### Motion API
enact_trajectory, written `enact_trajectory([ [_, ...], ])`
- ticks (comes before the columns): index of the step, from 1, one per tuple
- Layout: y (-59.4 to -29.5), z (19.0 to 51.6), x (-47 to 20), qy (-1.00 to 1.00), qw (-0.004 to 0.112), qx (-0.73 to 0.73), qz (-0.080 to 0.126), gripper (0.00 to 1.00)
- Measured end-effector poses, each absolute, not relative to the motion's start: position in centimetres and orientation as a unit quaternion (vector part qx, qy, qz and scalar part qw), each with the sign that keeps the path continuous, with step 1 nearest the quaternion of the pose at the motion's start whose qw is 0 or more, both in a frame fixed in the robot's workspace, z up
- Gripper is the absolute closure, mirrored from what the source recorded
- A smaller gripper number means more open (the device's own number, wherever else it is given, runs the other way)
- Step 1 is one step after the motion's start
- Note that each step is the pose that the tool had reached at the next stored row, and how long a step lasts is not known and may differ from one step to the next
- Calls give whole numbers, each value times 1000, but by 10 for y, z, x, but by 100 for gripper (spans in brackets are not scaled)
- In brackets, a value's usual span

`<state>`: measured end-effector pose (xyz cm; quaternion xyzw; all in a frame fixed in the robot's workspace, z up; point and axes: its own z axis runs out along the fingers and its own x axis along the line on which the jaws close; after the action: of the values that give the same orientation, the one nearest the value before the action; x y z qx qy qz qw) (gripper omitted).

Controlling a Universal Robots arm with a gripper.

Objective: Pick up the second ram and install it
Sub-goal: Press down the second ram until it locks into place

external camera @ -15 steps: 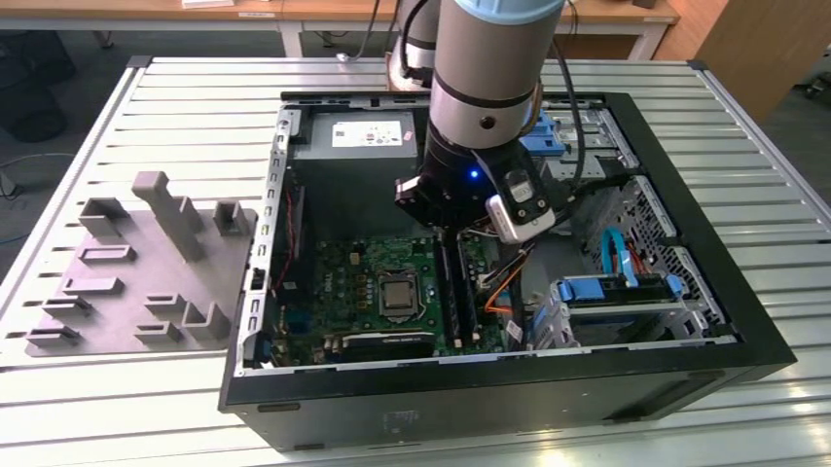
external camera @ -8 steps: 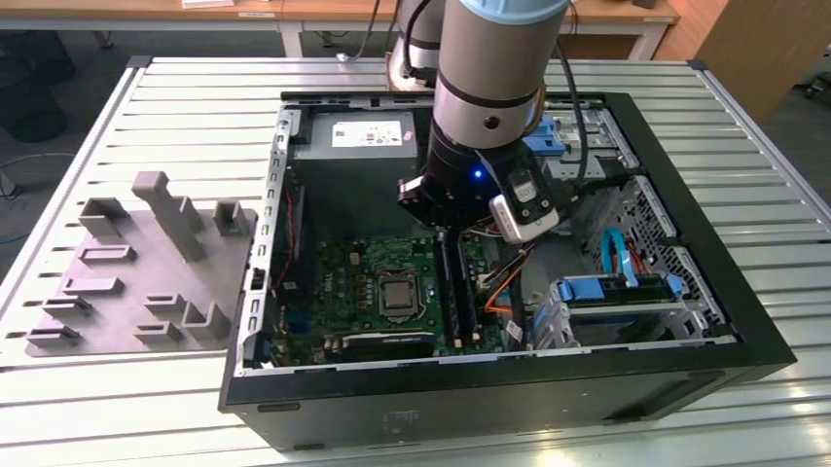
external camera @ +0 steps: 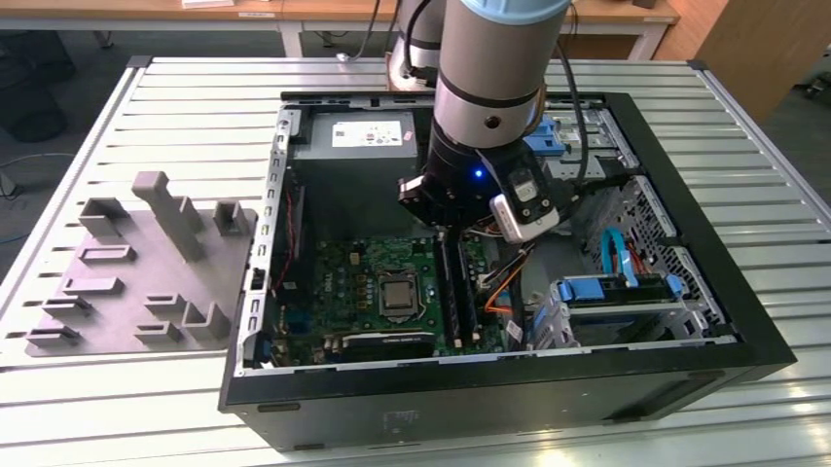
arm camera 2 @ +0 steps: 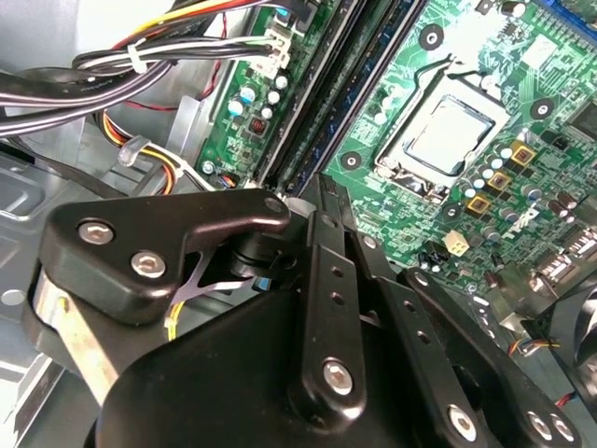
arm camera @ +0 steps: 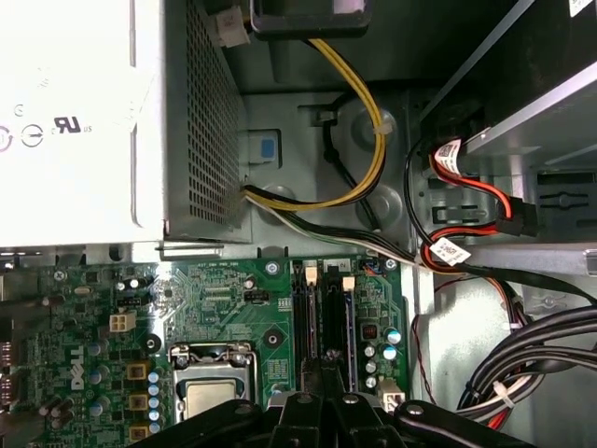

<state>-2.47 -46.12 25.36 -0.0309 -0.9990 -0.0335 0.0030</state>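
Claw (external camera: 449,226) hangs low inside the open computer case (external camera: 727,292), right over the long black memory slots (external camera: 454,287) on the green board (external camera: 338,277). In the second wrist view the claw (arm camera 2: 322,201) has its black fingers (arm camera 2: 328,252) pulled close together, with the tips right at the end of the slots (arm camera 2: 322,84). I cannot tell if it has hold of anything, because the tips hide what is between them. Long dark-green sticks sit in the slots, but I cannot tell which one is the second ram. In the first wrist view the slots (arm camera: 326,317) run between the square silver chip holder (arm camera: 213,387) and a bunch of black cables (arm camera: 522,355). Yellow wires (arm camera: 368,121) curl past the big silver power box (arm camera: 84,121). In the exterior view the case rests on a ribbed metal tabletop (external camera: 156,409). A grey plastic block with upright posts (external camera: 143,268) sits on the exterior view's left, beside the case.
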Motion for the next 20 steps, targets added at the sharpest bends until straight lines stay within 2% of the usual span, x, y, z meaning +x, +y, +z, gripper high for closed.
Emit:
enact_trajectory([
  [20,-461,252,-25,-999,2,-31,-33,89],
])
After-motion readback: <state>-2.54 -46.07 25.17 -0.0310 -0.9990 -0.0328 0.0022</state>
